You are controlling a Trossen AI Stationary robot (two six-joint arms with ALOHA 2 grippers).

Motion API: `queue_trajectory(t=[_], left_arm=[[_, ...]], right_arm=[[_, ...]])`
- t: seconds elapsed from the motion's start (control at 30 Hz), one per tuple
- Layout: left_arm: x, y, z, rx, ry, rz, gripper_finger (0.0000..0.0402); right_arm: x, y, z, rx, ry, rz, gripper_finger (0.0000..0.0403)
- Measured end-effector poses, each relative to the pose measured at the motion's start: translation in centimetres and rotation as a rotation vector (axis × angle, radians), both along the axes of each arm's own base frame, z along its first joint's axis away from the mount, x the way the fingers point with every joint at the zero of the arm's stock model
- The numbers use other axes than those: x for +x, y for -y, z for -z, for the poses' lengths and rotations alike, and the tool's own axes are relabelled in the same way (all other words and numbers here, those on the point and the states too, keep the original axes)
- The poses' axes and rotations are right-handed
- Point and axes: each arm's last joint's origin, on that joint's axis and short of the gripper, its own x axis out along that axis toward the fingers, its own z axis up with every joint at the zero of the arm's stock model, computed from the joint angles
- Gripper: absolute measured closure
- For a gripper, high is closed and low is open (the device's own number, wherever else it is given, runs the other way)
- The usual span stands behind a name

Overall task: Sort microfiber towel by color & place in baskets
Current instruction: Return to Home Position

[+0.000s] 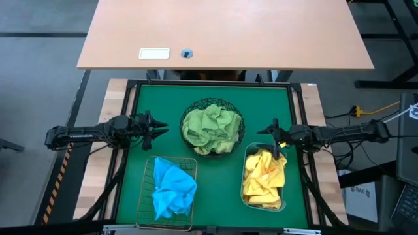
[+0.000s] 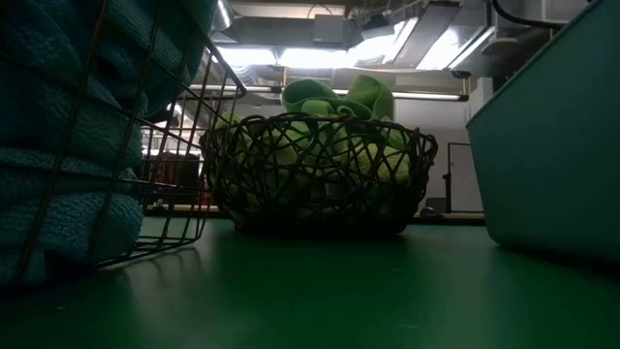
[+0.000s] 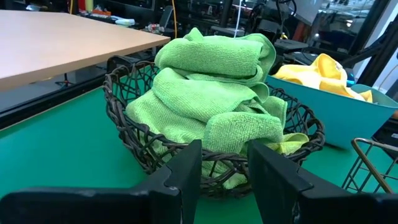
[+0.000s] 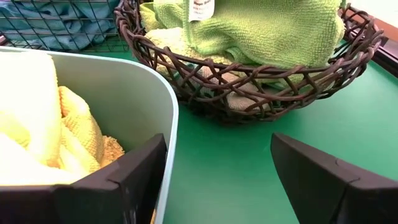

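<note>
The left gripper (image 3: 225, 163) is held level well above the green mat (image 1: 130, 170), just beside the black wire bowl (image 3: 121, 115). Its fingers are standing narrowly apart and gripping nothing. In front of it the copper wire basket (image 1: 151, 171) is holding the blue towels (image 1: 173, 189). The bowl is sitting mid-mat with the green towels (image 1: 212, 127) heaping above its rim. To its right the plastic tub (image 4: 158, 93) is carrying the yellow towels (image 1: 264, 176). The right gripper (image 4: 217, 140) is hovering at the tub's far corner with its fingers spread wide and empty. No towel is lying loose on the mat, so the sorting is looking finished.

The risk, as I am judging it, lies in the arms pulling back. The left fingers are pointing straight at the bowl, so a forward drift could nudge it and tip the top green fold over the rim. On the right, one wide finger is hanging over the tub's edge. A low or sideways retreat could be catching that rim or snagging a yellow fold and dragging it out.

A white tag (image 4: 200, 7) is showing on one green towel, but its print is too small to read. A white label (image 1: 154, 53) is lying on the wooden desk (image 1: 261, 32) beyond the mat, and it is also unreadable.
</note>
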Motion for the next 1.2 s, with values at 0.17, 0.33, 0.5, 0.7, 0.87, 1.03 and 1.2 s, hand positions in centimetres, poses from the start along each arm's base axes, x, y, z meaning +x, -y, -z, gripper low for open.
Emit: queue_trajectory(t=[0.17,0.33,0.5,0.7,0.87,1.03,1.2], left_arm=[[0.0,0.0,0.0,0.000,0.000,0.000,0.0278],[0.0,0.0,0.0,0.000,0.000,0.000,0.0278],[0.0,0.0,0.0,0.000,0.000,0.000,0.0278],[0.0,0.0,0.0,0.000,0.000,0.000,0.0278],[0.0,0.0,0.0,0.000,0.000,0.000,0.0278],[0.0,0.0,0.0,0.000,0.000,0.000,0.0278],[0.0,0.0,0.0,0.000,0.000,0.000,0.0278]], right_arm=[[0.0,0.0,0.0,0.000,0.001,0.000,0.0113],[-0.2,0.0,-0.2,0.001,0.026,-0.001,0.0113],[-0.6,0.0,-0.9,0.005,0.103,-0.001,0.0113],[-1.1,0.1,-1.8,0.013,0.200,0.000,0.0113],[-1.5,0.1,-2.3,0.019,0.264,0.000,0.0113],[-1.8,0.1,-2.7,0.024,0.307,0.000,0.0113],[-2.1,0.2,-3.0,0.027,0.346,0.000,0.0113]])
